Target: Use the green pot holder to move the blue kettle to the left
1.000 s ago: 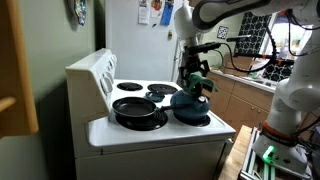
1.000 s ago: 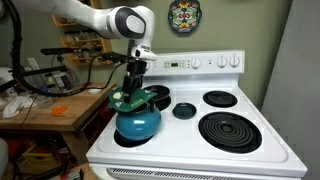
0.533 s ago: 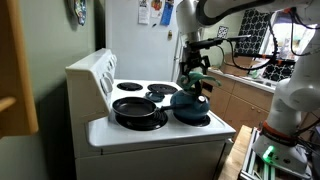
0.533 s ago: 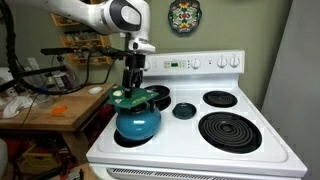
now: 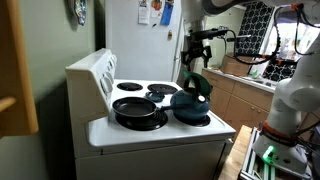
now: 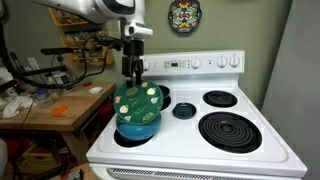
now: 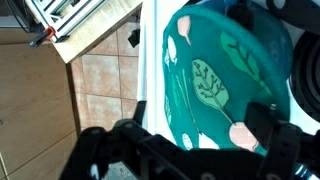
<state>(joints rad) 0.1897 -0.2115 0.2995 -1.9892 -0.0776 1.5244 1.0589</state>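
The green pot holder [image 6: 138, 102], patterned with leaves, leans against the handle of the blue kettle [image 6: 135, 129], which stands on the stove's front burner. In an exterior view the pot holder [image 5: 198, 84] leans upright against the kettle [image 5: 191, 108]. My gripper [image 6: 131, 76] hangs just above them, open and holding nothing. It also shows raised over the kettle in an exterior view [image 5: 197, 58]. In the wrist view the pot holder [image 7: 215, 75] fills the space below the gripper [image 7: 205, 125], whose dark fingers [image 7: 140, 112] stand apart on either side of it.
A black frying pan [image 5: 138, 110] sits on the burner beside the kettle. Coil burners [image 6: 232, 128] take up the rest of the white stove top [image 6: 175, 140]. A wooden counter [image 6: 50, 108] with clutter adjoins the stove, and the control panel [image 6: 195, 65] rises at the back.
The gripper has let go of the pot holder and risen straight up. The pot holder now leans against the kettle's handle. The kettle has not moved.
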